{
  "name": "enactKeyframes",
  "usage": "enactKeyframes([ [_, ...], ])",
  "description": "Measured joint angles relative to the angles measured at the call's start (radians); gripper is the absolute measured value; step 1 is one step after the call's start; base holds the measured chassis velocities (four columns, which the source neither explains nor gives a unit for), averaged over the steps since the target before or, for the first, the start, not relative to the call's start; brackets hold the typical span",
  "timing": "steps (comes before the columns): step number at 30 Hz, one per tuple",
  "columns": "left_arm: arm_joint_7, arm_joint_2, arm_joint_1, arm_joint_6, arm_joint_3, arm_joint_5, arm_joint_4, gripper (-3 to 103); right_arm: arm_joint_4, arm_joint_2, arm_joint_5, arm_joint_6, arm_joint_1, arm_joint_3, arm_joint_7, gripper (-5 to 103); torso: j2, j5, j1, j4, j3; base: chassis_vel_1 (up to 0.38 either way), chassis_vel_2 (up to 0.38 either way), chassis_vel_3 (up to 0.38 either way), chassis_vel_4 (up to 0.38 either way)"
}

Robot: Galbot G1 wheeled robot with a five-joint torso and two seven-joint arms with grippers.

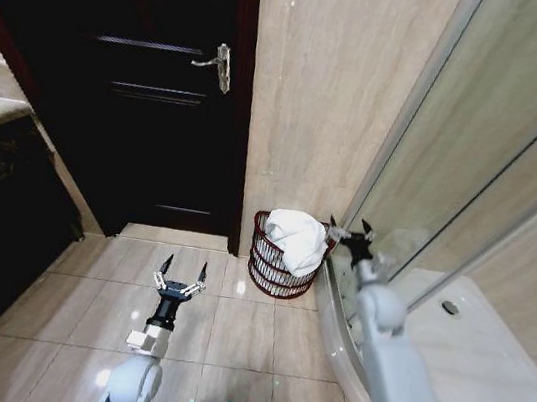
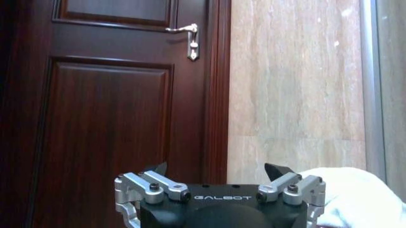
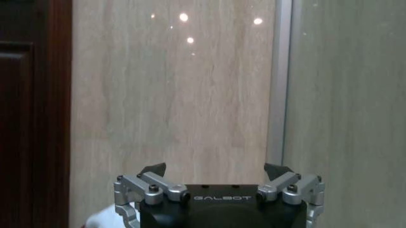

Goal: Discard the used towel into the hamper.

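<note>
Against the beige tiled wall, beside the dark wooden door (image 1: 155, 83), the round reddish-brown wire hamper (image 1: 277, 268) holds the crumpled white towel (image 1: 297, 238), so the task looks done. Right claw (image 1: 352, 236) hovers beside it, spread and empty. Left claw (image 1: 182, 275) waits low, spread. From the left wrist, that claw (image 2: 219, 172) faces the door, towel (image 2: 355, 194) alongside. From the right wrist, the claw (image 3: 216, 170) gapes at the wall.

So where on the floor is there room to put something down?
The bare tiles in front of the dark door, around the open left claw, are free. It is crowded at the hamper, heaped with the white towel, squeezed between wall and shower base, with the open right claw beside it.
</note>
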Motion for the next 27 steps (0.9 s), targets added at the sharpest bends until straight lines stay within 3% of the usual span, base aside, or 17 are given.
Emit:
enactKeyframes([
  [10, -0.001, -0.007, -0.002, 0.018, 0.009, 0.005, 0.006, 100, 0.051, 0.066, -0.089, 0.085, -0.161, 0.02, 0.023, 100, 0.0, -0.0001, 0.0, -0.0001, 0.0, 0.0, 0.0, 0.0, 0.0],
  [19, -0.004, -0.009, -0.007, 0.012, 0.013, 0.024, 0.02, 100, 0.059, 0.072, -0.089, 0.115, -0.19, 0.031, 0.028, 100, 0.0, 0.0, 0.0, 0.0, 0.0, 0.009, 0.006, 0.008, 0.017],
  [27, -0.016, -0.012, -0.019, -0.002, 0.016, 0.032, 0.021, 100, 0.049, 0.067, -0.108, 0.093, -0.176, 0.03, 0.027, 100, 0.0, 0.0, 0.0, -0.0001, 0.0, 0.0, 0.0, 0.0, 0.0],
])
